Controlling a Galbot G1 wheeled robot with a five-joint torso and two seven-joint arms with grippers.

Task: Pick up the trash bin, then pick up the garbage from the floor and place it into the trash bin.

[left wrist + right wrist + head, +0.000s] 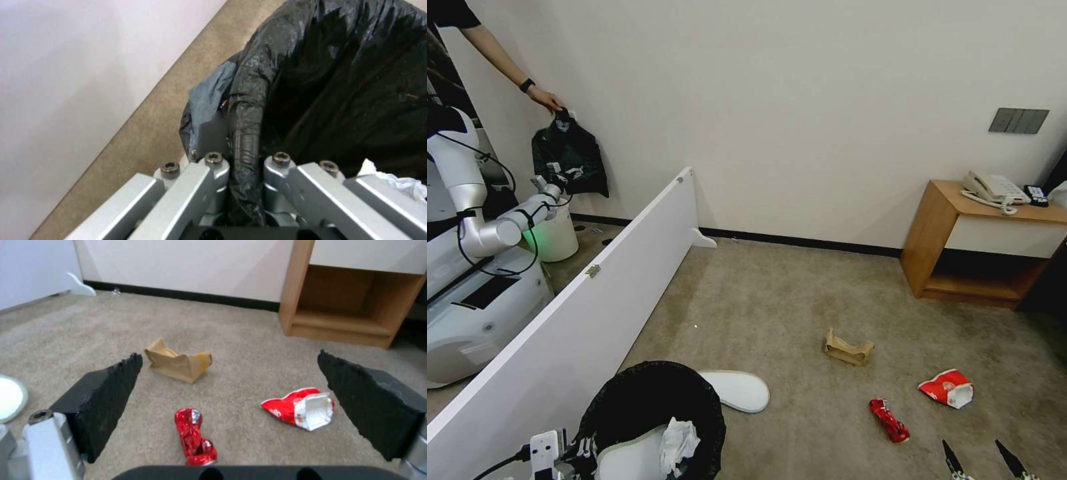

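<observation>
The trash bin [650, 420] is seen nearest, at the lower left of the head view, with its black bag [338, 86] drawn over the rim. The left tool [245, 173] is pressed together on the rim with that bag over it, so the bin is held through thin, crinkly plastic that is judged slippery and easily torn. A crumpled tissue [679, 441] and a white slipper [634, 461] are already lying inside. A second white slipper [737, 390] is lying on the carpet just beside the bin.

The right tool [231, 400] is held low over the carpet at the lower right, its black pads [106, 396] spread wide and pinching nothing. Between those pads, in the right wrist view, the crushed red can [194, 436] is seen closest; it is judged light, thin and easily dented, and is best taken across its narrow middle. Near it, the red-and-white crushed cup [302, 408] is lying on its side, light and easily flattened further. Beyond, the folded brown cardboard [178, 363] is standing on edge, stiffer, and could be gripped across its upright walls.

Farther off, a wooden side table [980, 247] is set against the wall, and a white partition board [580, 293] is running along the left.
</observation>
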